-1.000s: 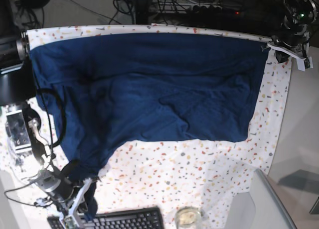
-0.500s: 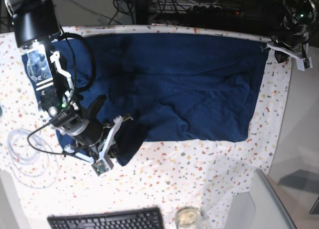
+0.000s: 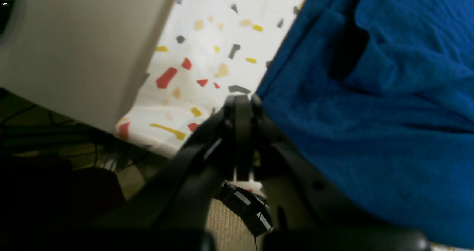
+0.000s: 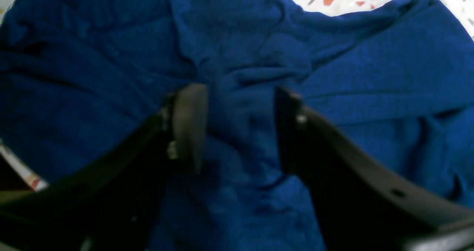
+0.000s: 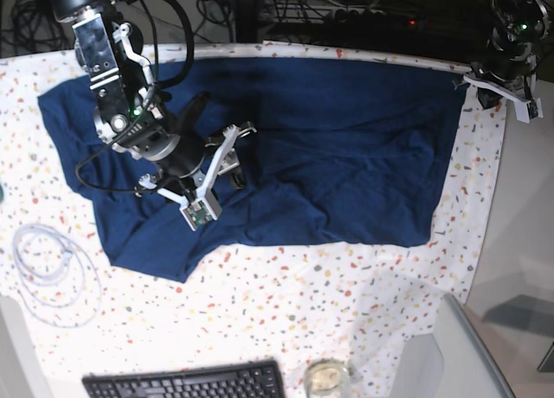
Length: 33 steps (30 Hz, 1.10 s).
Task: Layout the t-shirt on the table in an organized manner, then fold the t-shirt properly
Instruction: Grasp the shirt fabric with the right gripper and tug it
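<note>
The t-shirt (image 5: 303, 147) lies spread across the table (image 5: 346, 303), the right gripper (image 5: 221, 169) open-jawed over it, the left gripper (image 3: 242, 103) closed at its corner, a keyboard (image 5: 186, 382) and cable (image 5: 48, 259) nearby.

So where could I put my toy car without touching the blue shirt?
The bare speckled table between the t-shirt and the keyboard has most room. There is also a strip between the shirt's side and the table's edge. By the white cable coil it is tighter; the shirt's middle is crowded by the right pincer.
</note>
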Available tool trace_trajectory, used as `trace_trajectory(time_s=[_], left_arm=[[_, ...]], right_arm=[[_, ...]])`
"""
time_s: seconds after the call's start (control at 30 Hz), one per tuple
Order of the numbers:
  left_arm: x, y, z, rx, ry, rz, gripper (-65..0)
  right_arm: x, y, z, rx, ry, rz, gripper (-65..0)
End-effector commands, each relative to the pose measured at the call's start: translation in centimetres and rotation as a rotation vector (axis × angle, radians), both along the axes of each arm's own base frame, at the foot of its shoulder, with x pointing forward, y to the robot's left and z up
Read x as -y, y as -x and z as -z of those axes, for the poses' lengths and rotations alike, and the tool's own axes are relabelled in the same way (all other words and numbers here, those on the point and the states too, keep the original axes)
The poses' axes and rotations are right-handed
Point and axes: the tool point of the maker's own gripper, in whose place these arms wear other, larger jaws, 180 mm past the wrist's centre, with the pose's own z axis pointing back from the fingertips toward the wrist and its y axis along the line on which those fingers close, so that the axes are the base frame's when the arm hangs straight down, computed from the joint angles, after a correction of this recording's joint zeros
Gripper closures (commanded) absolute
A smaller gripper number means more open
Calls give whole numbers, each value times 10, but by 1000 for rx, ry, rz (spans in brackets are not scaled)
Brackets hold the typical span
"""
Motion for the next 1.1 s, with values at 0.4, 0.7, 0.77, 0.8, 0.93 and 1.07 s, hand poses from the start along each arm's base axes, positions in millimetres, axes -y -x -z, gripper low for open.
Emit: trace_trajectory(time_s=[0.4, 0.7, 0.77, 0.8, 0.93, 1.07], left_arm=[[-9, 0, -12, 27, -34, -2, 0], [-11, 13, -8, -3, -36, -5, 0], [-11, 14, -7, -7, -34, -6, 0], [-11, 14, -7, -7, -34, -6, 0], [-10, 14, -7, -5, -35, -5, 0], [-10, 15, -7, -9, -34, -5, 0]], right_arm=[[-39, -55, -5, -31, 105, -128, -300], [-28, -95, 44, -79, 124, -79, -294], [-23, -99, 49, -87, 130, -68, -296], [-20, -100, 53, -100, 142, -66, -294], [-11, -102, 69, -133, 160, -51, -291], [-12, -104, 70, -116, 147, -47, -290]])
